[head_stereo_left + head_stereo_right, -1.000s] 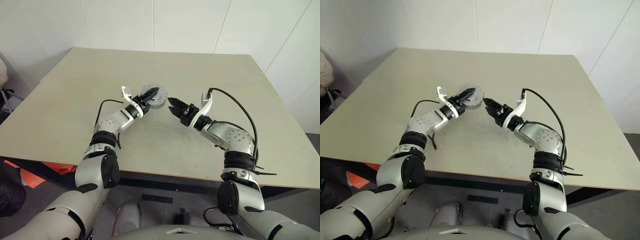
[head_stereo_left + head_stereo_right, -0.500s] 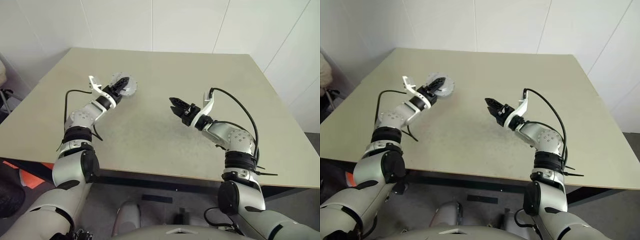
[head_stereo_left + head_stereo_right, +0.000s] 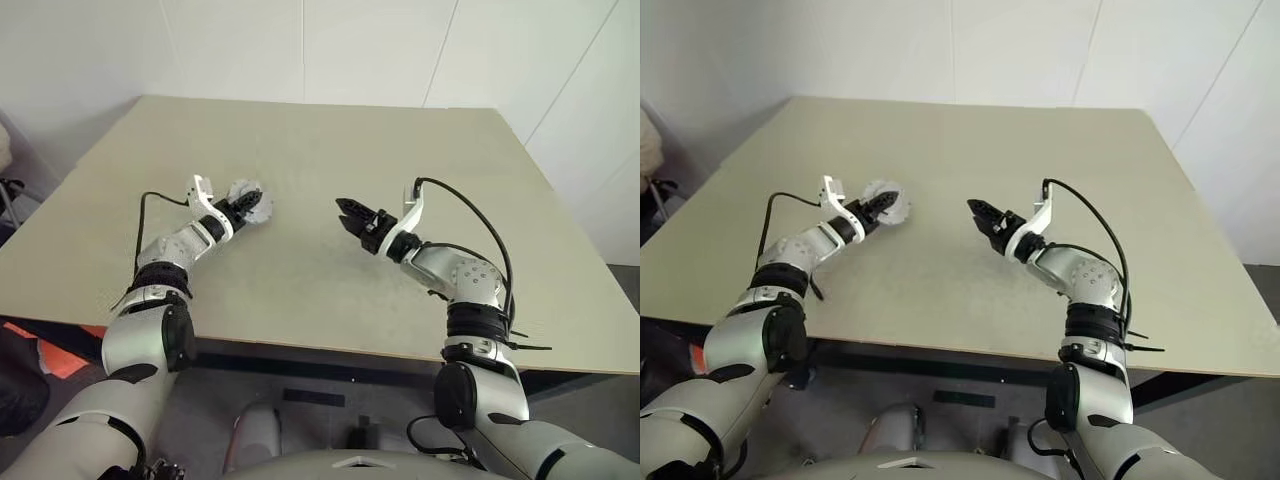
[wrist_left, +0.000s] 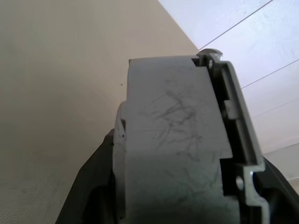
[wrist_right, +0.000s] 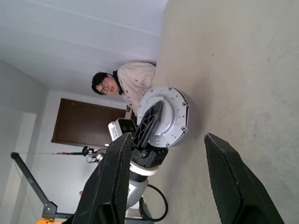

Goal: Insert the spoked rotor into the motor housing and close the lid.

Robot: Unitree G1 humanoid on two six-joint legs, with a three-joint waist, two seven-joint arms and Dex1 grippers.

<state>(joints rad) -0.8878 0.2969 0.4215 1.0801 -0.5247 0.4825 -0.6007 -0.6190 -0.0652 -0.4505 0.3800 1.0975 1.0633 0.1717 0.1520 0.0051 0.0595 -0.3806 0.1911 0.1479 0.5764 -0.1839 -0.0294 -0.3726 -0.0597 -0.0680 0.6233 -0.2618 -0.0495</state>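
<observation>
The right gripper point(image 3: 342, 208) hangs empty over the table's point(image 3: 400, 150) middle, jaws apart, unmoved. The left gripper point(image 3: 247, 205), clamped on a round silver disc point(image 3: 252, 202), apparently the closed motor assembly, has swung it from mid-table toward the left edge and lowered it near the surface. Assembly looks finished; setting it down seems next.

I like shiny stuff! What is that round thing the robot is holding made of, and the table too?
The round disc in the left gripper looks like metal, probably aluminium: pale silver, matte sheen, small screws around its rim. The table looks like laminate or painted board: flat, dull beige, faintly speckled.
</observation>
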